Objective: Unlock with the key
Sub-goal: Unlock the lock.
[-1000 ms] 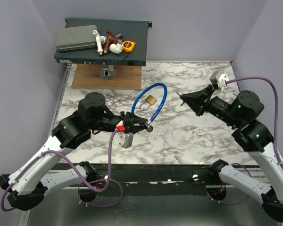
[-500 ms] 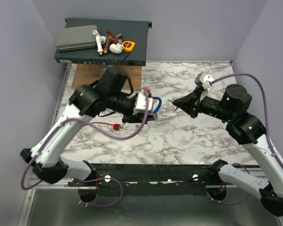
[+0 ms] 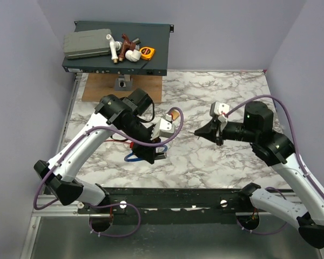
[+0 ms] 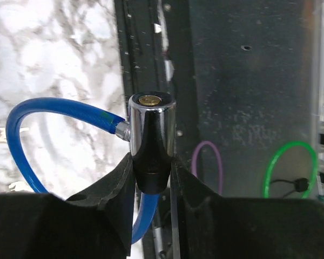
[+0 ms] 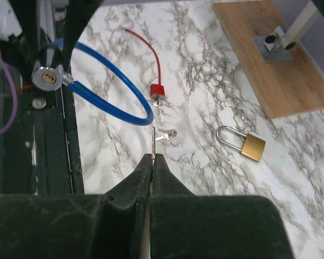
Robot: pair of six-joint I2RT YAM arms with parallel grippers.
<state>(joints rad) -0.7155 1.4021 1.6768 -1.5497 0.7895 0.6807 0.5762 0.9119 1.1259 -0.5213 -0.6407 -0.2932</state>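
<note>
My left gripper [image 4: 151, 168] is shut on the black and chrome barrel of the blue cable lock [image 4: 152, 135]. Its brass keyhole end faces the camera, and the blue loop hangs to the left. From above, the left gripper [image 3: 154, 154] holds the lock high over the table's near side. My right gripper [image 5: 153, 157] is shut on a thin silver key [image 5: 153, 139], blade edge-on past the fingertips and apart from the lock barrel [image 5: 48, 73]. Seen from above, the right gripper [image 3: 197, 133] points left toward the lock. A red tag [image 5: 157, 90] on a red cord lies on the marble.
A brass padlock [image 5: 247, 144] lies flat on the marble, with a tiny loose key [image 5: 166, 134] left of it. A wooden board [image 3: 121, 87] with a metal fixture sits at the back. Behind it a dark rack unit [image 3: 151, 59] carries several parts. The black front rail [image 3: 178, 195] runs along the near edge.
The left arm swung the cable lock up from the table's middle, then down toward the near edge. The right gripper moved left and nearer, still shut on the key.
</note>
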